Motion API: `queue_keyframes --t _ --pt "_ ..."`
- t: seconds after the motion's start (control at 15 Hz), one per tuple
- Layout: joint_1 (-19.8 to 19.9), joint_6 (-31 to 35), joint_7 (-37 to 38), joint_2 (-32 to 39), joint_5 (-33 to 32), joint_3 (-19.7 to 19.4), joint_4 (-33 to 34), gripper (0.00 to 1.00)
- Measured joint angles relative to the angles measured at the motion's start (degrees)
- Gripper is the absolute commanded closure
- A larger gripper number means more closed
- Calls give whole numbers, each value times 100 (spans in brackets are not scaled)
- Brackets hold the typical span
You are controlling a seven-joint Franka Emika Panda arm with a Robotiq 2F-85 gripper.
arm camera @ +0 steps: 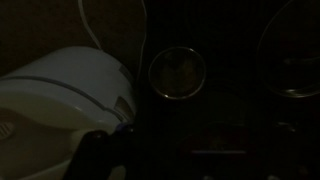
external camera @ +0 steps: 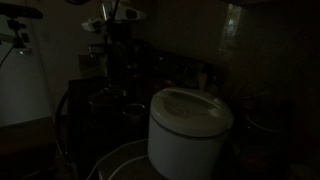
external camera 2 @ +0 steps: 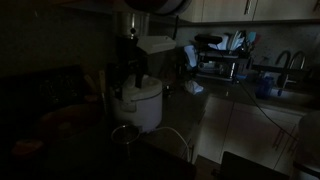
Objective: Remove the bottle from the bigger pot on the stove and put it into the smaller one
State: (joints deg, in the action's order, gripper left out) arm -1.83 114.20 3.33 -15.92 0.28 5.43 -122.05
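Observation:
The scene is very dark. In the wrist view a small round pot rim point(arm camera: 178, 72) shows below the camera, and part of a bigger round pot rim point(arm camera: 294, 58) shows at the right edge. I cannot make out the bottle in any view. The robot arm point(external camera: 110, 45) hangs over the dark stove area behind a white rice cooker, and it also shows in an exterior view point(external camera 2: 130, 55). The gripper's fingers are faint in the darkness, but they are open.
A white rice cooker point(external camera: 190, 125) stands close to the arm and shows in both exterior views point(external camera 2: 140, 102) and at the left of the wrist view point(arm camera: 60, 100). A dish rack point(external camera 2: 222, 62) and a sink faucet point(external camera 2: 287, 68) stand along the counter.

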Motion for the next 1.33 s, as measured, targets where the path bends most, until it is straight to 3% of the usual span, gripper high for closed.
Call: queue_keyframes --t 0.73,1.33 --pt "-407 1134 -536 2015 1 48 1684 0" --pt "-458 1901 -564 3248 -23 48 2354 0"
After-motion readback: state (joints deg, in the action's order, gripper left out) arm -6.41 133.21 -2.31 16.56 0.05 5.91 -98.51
